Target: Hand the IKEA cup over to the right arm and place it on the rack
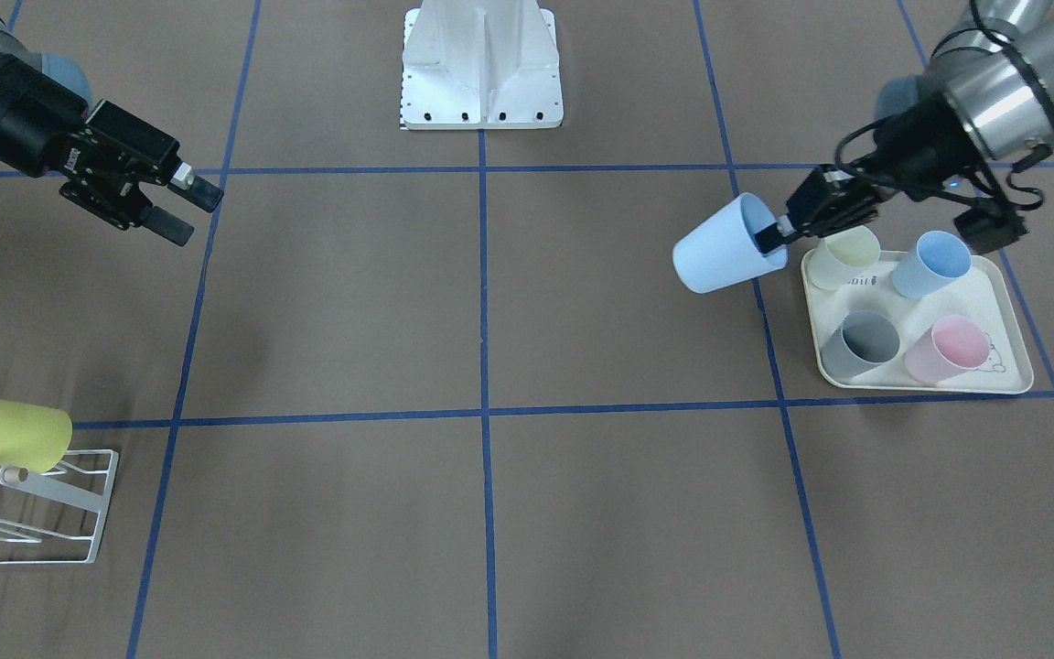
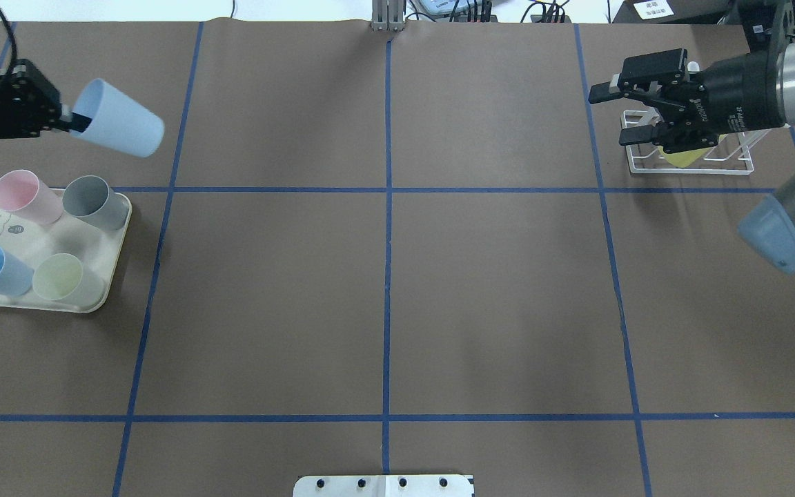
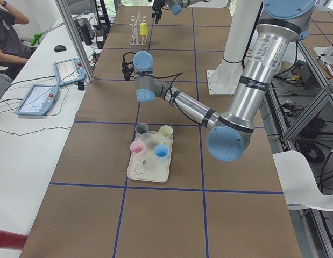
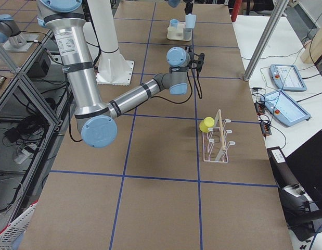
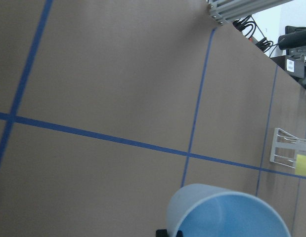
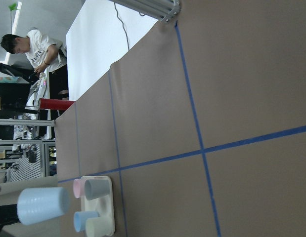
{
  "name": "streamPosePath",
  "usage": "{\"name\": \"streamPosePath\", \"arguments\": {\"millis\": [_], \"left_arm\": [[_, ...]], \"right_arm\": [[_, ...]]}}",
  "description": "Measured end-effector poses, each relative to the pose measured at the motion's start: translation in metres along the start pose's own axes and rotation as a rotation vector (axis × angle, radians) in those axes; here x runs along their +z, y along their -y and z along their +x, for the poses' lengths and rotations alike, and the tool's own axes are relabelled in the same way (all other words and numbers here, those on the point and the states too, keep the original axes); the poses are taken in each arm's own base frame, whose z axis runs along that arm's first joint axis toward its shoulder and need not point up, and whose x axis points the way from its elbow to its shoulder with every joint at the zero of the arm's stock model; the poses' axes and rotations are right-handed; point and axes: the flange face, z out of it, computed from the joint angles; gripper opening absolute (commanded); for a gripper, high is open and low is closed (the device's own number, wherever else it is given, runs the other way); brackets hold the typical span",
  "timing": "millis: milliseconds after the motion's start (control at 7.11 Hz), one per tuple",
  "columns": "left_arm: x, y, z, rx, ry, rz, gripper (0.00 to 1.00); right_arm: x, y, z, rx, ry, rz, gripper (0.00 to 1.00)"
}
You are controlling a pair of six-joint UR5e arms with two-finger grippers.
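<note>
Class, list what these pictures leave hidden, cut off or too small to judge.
Overhead: the right pincer covers most of the yellow cup and part of the rack.
Front-facing: the left edge cuts the rack.
Left wrist: the bottom edge cuts the pale blue cup.

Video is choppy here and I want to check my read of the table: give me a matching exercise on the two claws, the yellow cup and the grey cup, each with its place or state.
Things:
1. left claw
2. right claw
3. yellow cup
4. grey cup

Places or states:
A. open, holding nothing
B. standing on the cream tray
C. shut on the rim of the pale blue cup
D. lying on the white rack

Pairs: 1-C, 2-A, 3-D, 4-B
</note>
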Motion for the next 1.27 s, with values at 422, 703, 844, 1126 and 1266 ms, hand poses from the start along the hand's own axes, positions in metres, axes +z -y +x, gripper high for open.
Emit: {"name": "streamPosePath", "arguments": {"millis": [422, 703, 844, 1126, 1266], "left_arm": [[0.071, -0.068, 0.064, -0.142, -0.276, -0.024, 0.00], [0.088, -0.106, 0.073, -0.251, -0.483, -0.075, 0.00], [0.088, -0.115, 0.074, -0.298, -0.558, -0.100, 0.00], [0.091, -0.124, 0.065, -0.367, -0.673, -0.152, 0.00], [0.100, -0.131, 0.057, -0.387, -0.719, -0.179, 0.00]], "right_arm": [[0.015, -0.031, -0.024, 0.045, 0.118, -0.083, 0.96], [0.029, -0.062, -0.032, 0.100, 0.300, -0.117, 0.96], [0.037, -0.078, -0.033, 0.126, 0.388, -0.129, 0.97], [0.045, -0.098, -0.035, 0.141, 0.482, -0.158, 0.97], [0.048, -0.105, -0.041, 0.154, 0.510, -0.176, 0.97]]}}
